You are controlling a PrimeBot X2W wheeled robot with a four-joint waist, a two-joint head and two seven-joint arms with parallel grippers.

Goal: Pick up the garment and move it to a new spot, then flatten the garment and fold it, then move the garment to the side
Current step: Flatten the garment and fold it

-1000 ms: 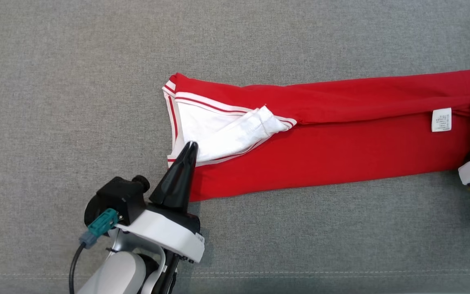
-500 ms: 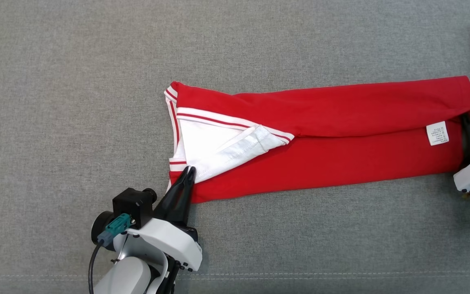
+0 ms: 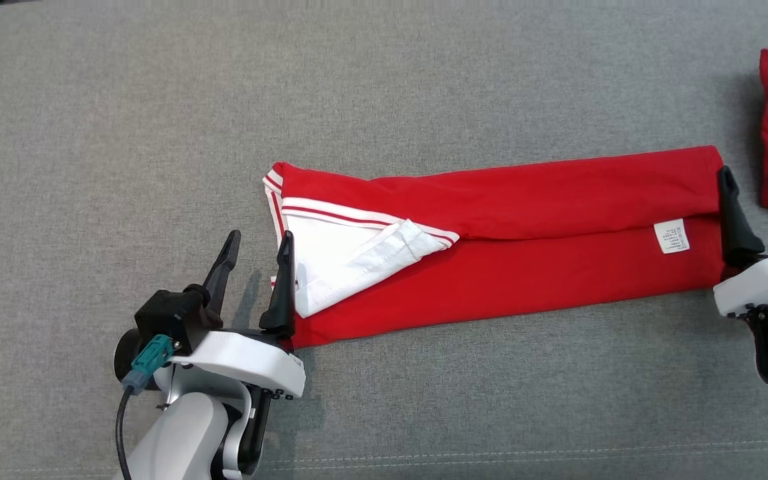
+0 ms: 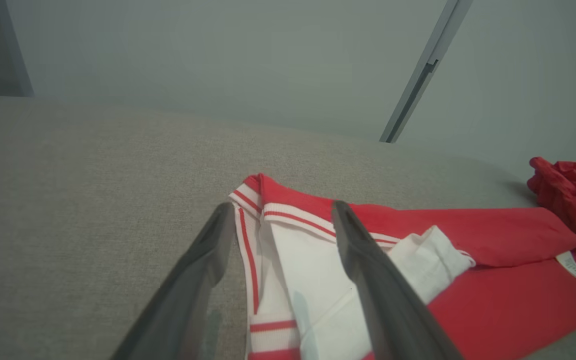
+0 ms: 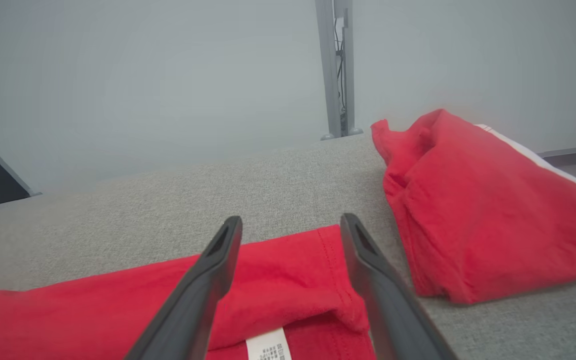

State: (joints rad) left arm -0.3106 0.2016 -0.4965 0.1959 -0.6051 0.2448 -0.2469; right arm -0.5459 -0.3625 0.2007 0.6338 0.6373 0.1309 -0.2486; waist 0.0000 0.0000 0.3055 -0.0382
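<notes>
Head view: garment (image 3: 557, 280) bears white label (image 3: 671, 237), print unreadable.

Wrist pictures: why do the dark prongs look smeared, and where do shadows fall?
Left wrist view: the fingers of the left gripper are probably too near the lens, so they blur; the garment looks sharper. Right wrist view: same blur on the right gripper. Head view: even light, no glare, soft shadows on the grey surface beside the left gripper.

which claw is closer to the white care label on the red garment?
Right. The right claw stands open at the hem end of the garment, beside the care label; the left claw is at the collar end, far off.
</notes>
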